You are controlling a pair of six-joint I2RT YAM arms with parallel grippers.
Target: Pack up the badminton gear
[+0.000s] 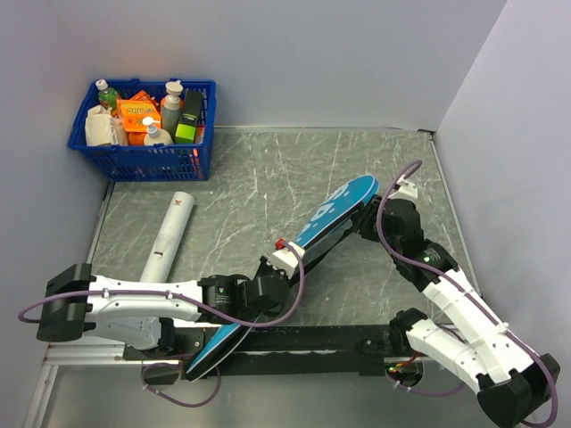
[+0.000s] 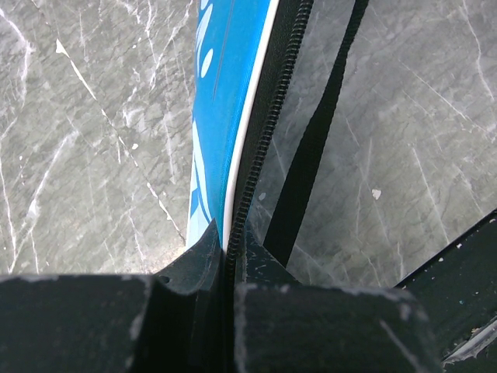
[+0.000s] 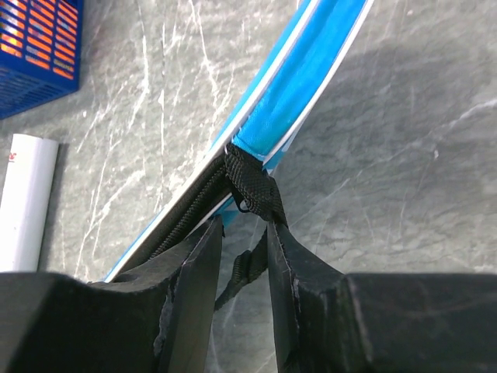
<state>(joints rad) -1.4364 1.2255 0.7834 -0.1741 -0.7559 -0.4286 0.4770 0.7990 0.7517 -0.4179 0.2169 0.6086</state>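
Observation:
The teal racket-shaped cover stands on edge, running diagonally from the table's front edge to the middle right. My left gripper is shut on its zipper edge about halfway along; the left wrist view shows the jaws pinching the black zipper beside the teal panel. My right gripper is at the cover's wide end, open, with the black strap loop at the fingertips of that gripper. The long white tube lies on the left. No racket or shuttlecocks are in view.
A blue plastic basket of bottles and boxes stands at the back left corner. A black rail runs along the near edge between the arm bases. Grey walls close the table at the back and right. A black strap hangs from the cover.

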